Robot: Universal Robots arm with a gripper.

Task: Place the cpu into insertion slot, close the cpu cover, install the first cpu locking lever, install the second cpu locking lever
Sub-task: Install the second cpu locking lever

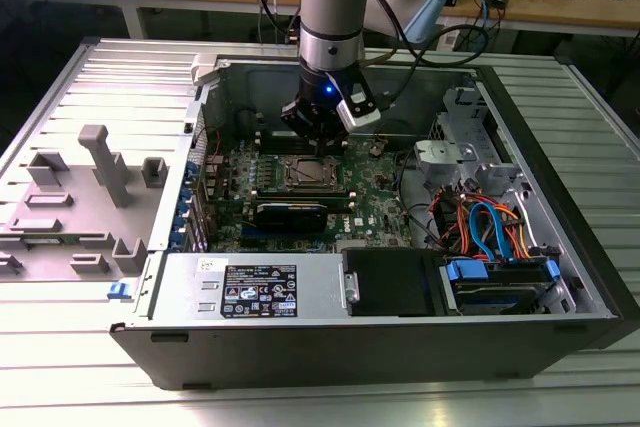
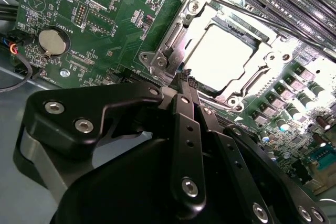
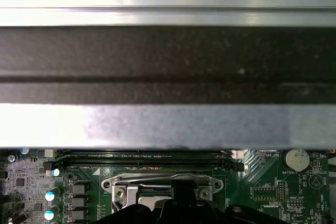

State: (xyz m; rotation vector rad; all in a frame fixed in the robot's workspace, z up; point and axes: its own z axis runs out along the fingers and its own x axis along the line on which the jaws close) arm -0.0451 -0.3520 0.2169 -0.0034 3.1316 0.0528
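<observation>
Inside open computer case [image 1: 560,247] on slatted bench, gripper [image 2: 185,80] closed empty beside insertion slot [image 2: 220,56], cpu [image 2: 220,59] seated under shut cpu cover [image 2: 181,30]; thin, stiff chip, likely fragile, best held by edges.

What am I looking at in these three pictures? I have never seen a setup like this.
This is one robot arm working inside an opened computer case lying on a metal table. The exterior view comes from a camera off the arm; both wrist views come from cameras riding on the arm. Its gripper, the black fingers in the second wrist view, looks closed with nothing visibly held, its tip right at the edge of the processor socket on the green motherboard. The cpu, a bright square chip, sits in the socket with the cpu cover, a silvery frame, down around it. Beside the case lies a grey plastic holder.
</observation>
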